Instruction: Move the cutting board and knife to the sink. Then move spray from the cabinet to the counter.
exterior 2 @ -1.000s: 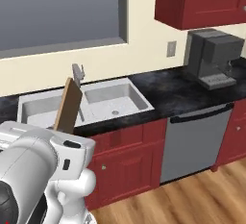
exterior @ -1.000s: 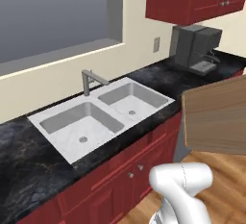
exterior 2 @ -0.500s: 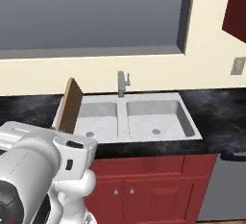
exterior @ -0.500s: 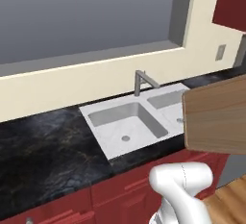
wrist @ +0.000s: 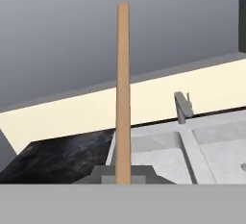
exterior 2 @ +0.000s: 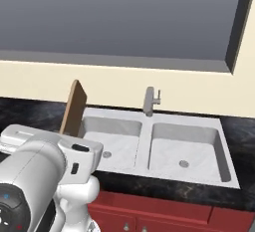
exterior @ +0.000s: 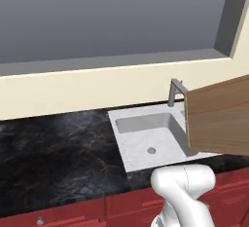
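Note:
My gripper (wrist: 123, 176) is shut on the cutting board (wrist: 123, 88), a light-tan wooden board that I see edge-on, standing upright from between the fingertips. The same board shows as a wide tan panel (exterior: 220, 118) at the right of the left base view, and as a thin tilted slab (exterior 2: 73, 108) above the arm in the right base view. It hangs in the air in front of the white double sink (exterior 2: 145, 145) (exterior: 122, 138) (wrist: 188, 143), near its left basin. Black counter (exterior: 58, 148) (exterior 2: 30, 110) surrounds the sink. Knife, spray and cabinet are out of view.
A grey faucet (exterior 2: 151, 100) (exterior: 175, 90) (wrist: 181, 106) stands at the sink's back edge, under a large window (exterior: 107, 16) with a cream sill. Red drawer fronts (exterior: 73, 212) (exterior 2: 164, 217) run below the counter.
The whole picture has shifted, so the base has driven. The sink now lies nearer and more central; the coffee machine and wall cabinets have left the frame. The board stays gripped.

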